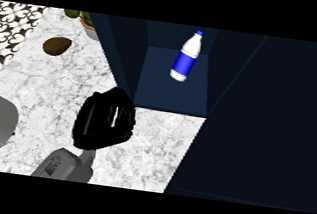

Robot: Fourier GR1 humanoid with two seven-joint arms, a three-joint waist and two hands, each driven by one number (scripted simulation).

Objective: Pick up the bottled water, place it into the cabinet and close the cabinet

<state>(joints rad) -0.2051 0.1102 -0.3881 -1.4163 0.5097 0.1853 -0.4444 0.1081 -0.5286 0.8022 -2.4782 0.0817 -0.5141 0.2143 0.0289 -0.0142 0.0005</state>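
Head view only: bottled water lies tilted inside the open cabinet, blue label band, no readable text. Left hand sits over the marble counter at the cabinet's left wall, holding nothing; finger spread unclear. Brown object near counter's far-left edge.

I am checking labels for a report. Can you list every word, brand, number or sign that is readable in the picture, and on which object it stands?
None can be read.
Bottled water in the cabinet: blue label band, no legible text.
Patterned panel at upper left: ornament only, no letters.
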